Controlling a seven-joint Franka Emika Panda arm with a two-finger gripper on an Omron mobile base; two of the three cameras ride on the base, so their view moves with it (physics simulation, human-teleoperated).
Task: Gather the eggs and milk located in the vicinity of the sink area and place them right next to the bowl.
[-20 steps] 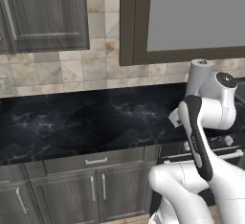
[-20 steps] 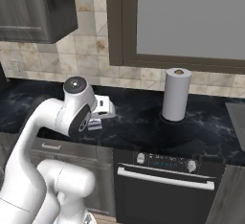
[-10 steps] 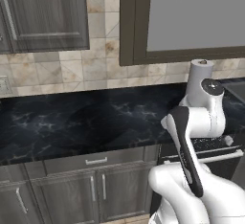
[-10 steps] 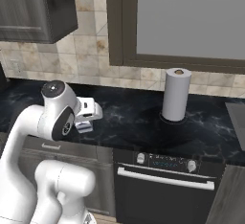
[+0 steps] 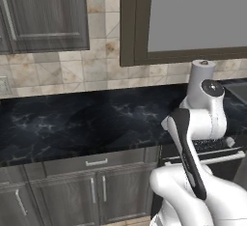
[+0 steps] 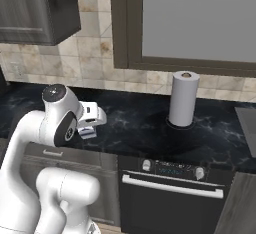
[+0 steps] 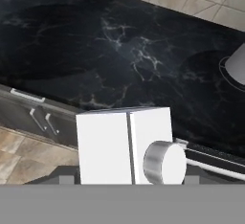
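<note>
Table (image 6: 135, 128): glossy black marble, beige tile behind | Change: arm is swinging further left, away from cylindrical white paper-towel roll (image 6: 183, 98) | Claw (image 6: 92, 120): is clasping boxy white milk (image 7: 125, 144), above table's front edge

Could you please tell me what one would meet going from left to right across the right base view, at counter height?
The gripper holding the milk → paper-towel roll standing on the black counter → corner of the sink at the right edge.
</note>
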